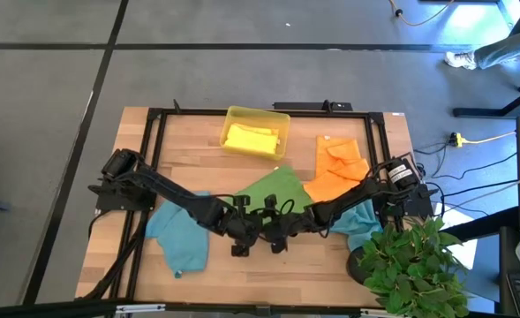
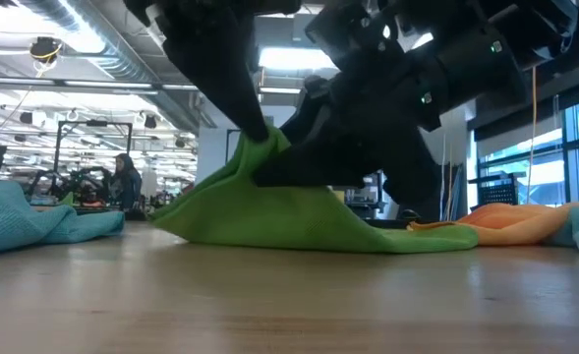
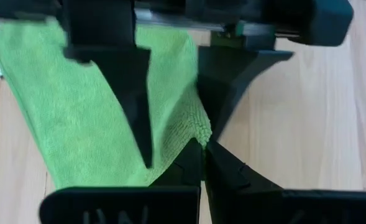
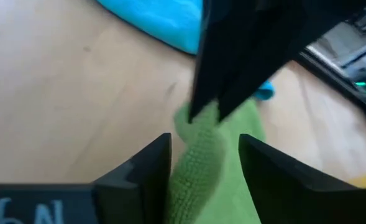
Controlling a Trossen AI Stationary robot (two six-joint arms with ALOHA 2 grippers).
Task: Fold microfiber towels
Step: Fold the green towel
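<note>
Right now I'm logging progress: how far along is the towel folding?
Early. A yellow towel already lies in the tray. The left gripper is pinching the green towel, the right gripper straddling it. Orange towel and teal towel lie crumpled.

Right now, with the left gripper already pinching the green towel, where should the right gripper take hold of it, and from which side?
On the raised edge of the green towel, beside the left gripper, which is shut on a corner and tents it off the table. The right gripper is open and already straddles that ridge, so closing straight on from there looks best: lifted cloth gives the fingers something to pinch.
</note>
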